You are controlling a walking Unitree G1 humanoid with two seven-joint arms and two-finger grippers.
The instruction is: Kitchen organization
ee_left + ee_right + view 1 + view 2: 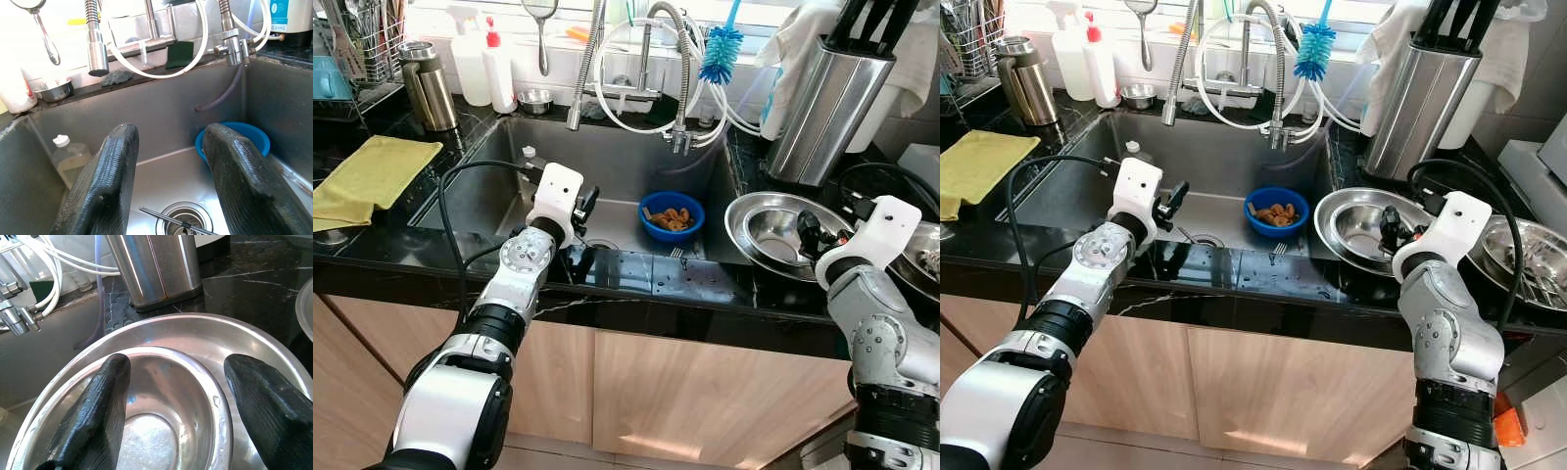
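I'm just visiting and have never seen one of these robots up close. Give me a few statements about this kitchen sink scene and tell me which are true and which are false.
1. The blue bowl in the sink holds food scraps. True.
2. The left gripper is clamped on that bowl. False: its fingers are open over the sink, apart from the bowl.
3. The right gripper hangs open over nested steel bowls on the counter. True.
4. The yellow cloth lies inside the sink. False: it lies on the black counter to the sink's left.
5. A blue bottle brush hangs by the tap. True.
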